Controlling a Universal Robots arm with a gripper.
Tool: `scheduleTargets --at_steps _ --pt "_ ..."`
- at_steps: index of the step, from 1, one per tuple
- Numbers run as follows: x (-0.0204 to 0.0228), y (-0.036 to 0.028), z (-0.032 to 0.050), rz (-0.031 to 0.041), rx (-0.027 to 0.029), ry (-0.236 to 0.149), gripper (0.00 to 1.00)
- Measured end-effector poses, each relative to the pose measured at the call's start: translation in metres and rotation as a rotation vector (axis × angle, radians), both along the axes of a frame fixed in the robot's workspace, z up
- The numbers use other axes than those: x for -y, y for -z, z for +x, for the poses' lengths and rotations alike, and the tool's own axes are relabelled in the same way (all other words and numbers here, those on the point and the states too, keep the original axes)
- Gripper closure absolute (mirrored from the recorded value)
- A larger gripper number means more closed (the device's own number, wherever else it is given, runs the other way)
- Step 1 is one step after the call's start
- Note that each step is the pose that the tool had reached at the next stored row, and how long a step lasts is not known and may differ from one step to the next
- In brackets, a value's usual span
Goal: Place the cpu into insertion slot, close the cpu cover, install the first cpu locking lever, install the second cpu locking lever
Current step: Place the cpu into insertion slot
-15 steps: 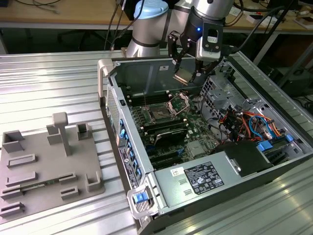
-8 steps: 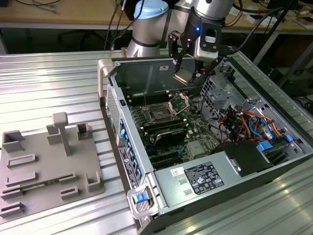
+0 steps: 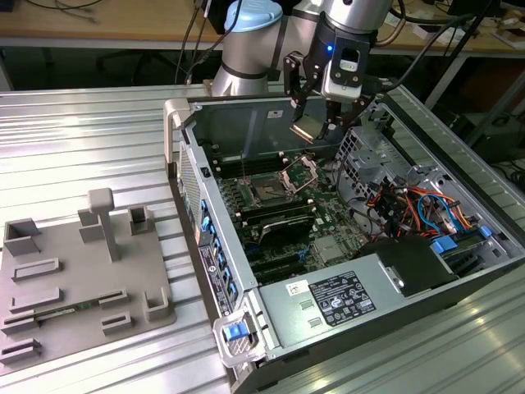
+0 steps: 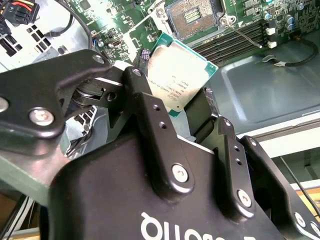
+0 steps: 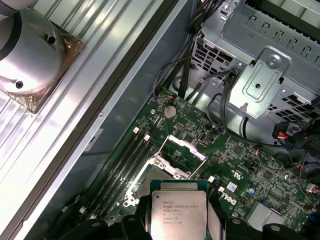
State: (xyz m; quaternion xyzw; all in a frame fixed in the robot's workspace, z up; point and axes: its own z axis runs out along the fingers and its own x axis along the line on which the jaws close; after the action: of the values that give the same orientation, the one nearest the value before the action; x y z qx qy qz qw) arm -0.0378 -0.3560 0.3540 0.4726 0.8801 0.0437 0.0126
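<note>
The hand [image 3: 315,123] is closed on the chip [image 3: 308,130]. Its two black fingers [image 4: 150,117] press on two opposite edges of the chip, and the grey metal top of the chip [image 4: 176,75] faces out between them. In the first wrist view the chip [image 5: 179,212] sits between the finger ends of the hand [image 5: 179,221], with its green rim showing.

The chip hangs in the air over the open computer case [image 3: 209,246]. It is tilted a bit. It is above the green board [image 5: 250,170] and touches nothing but the fingers. It is near the socket [image 3: 268,191] but not in it.

The socket is a small black square with a shiny rim. It lies open, and the tiny pins in the socket [image 4: 196,17] show. The cover [image 3: 299,171] is a shiny frame with a square hole. It stands tipped up at one edge of the socket. In the first wrist view the cover [image 5: 184,150] is just past the chip.

Long black slots [image 5: 122,167] run beside the socket. A grey power box [image 3: 344,300] fills the near end of the case. Orange and blue wires [image 3: 414,205] lie at the exterior view's right, near a metal cage [image 5: 270,75].

The case lies on a ribbed metal tabletop [image 3: 82,131]. A flat grey tray [image 3: 82,271] with little holders sits on the tabletop at the exterior view's left, well apart from the hand.
</note>
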Motion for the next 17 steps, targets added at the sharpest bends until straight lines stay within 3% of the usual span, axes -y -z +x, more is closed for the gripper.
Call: scheduleTargets --at_steps 17 --pt "0.0000 0.0002 0.0000 0.0000 0.0000 0.012 0.45"
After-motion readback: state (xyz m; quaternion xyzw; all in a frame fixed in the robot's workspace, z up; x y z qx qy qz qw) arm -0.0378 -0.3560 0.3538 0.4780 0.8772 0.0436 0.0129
